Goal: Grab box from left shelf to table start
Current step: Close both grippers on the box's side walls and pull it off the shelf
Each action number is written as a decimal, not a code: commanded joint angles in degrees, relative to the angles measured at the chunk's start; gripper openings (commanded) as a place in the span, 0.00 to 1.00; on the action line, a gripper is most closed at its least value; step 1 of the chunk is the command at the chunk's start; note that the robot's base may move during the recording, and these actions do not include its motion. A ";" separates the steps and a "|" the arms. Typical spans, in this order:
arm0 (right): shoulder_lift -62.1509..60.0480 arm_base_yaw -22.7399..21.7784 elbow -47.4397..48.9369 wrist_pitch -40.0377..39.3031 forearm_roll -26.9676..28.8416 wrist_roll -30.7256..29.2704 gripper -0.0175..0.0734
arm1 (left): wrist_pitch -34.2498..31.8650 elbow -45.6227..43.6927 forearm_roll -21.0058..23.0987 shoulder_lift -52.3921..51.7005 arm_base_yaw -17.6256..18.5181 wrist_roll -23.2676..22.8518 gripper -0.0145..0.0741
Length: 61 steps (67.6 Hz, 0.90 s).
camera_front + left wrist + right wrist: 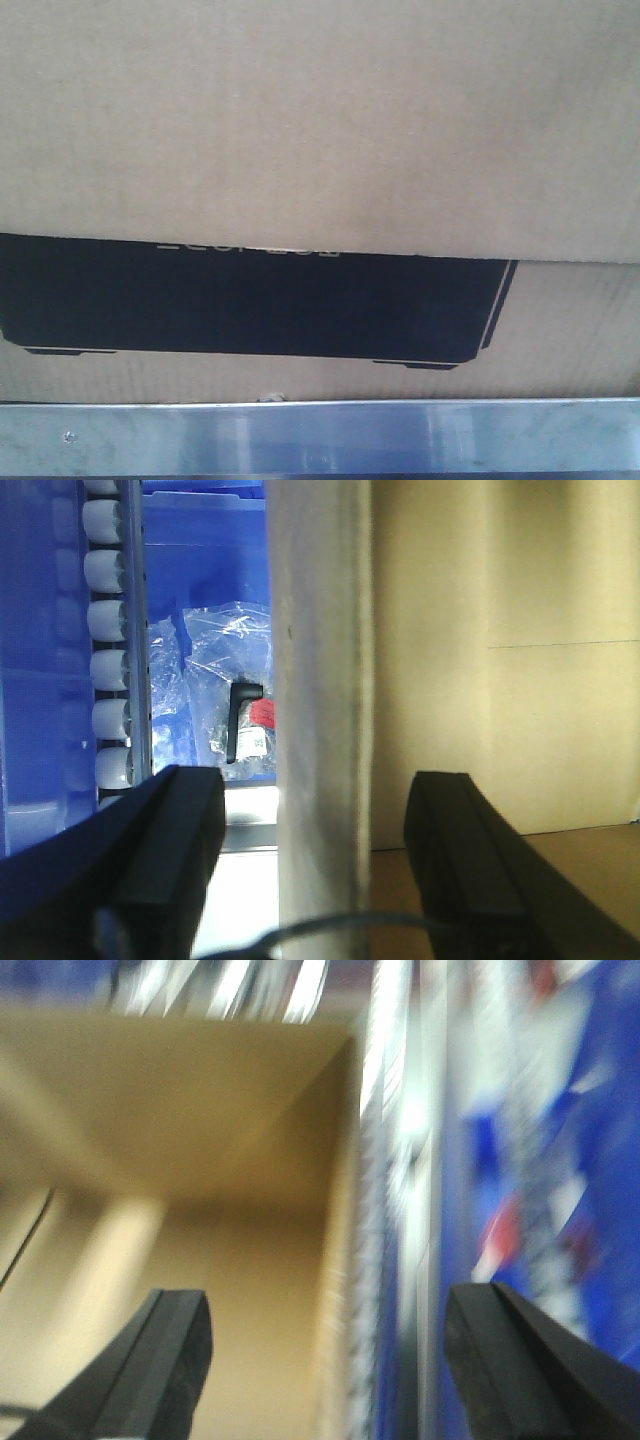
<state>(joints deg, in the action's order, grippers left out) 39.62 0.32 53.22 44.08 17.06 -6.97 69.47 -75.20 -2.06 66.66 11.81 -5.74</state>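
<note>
A corrugated brown box (320,120) sits above the brushed-metal shelf (320,440) (left pincer (315,785) and right pincer (330,1300) gape wide, straddling its walls).

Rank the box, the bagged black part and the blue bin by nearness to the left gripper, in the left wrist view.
1. box: its wall edge stands between the left gripper fingers, centre.
2. bagged black part: behind, left of that wall.
3. blue bin: its back wall, farthest, upper left.
</note>
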 commanded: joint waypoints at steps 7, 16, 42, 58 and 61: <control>13.53 0.13 9.75 2.95 1.34 -1.69 0.82 | -2.24 -2.00 -0.13 -1.01 0.41 -0.64 0.52; 21.71 0.13 12.71 6.09 1.34 -1.69 0.82 | -2.24 -2.00 -0.13 -1.01 0.41 -0.64 0.52; 28.25 0.13 13.03 7.52 1.29 -2.78 0.32 | -2.13 -2.00 -0.13 -1.01 0.41 -0.64 0.33; 28.25 0.13 13.03 7.71 1.29 -2.78 0.26 | -2.24 -2.00 -0.13 -1.01 0.41 -0.64 0.06; 28.18 0.13 13.03 7.44 1.29 -2.78 0.25 | -2.24 -2.00 -0.13 -1.29 0.41 -0.64 0.06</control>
<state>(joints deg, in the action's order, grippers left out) 69.19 0.66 64.10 54.02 17.77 -8.91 69.51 -75.20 -2.16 66.79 11.93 -5.89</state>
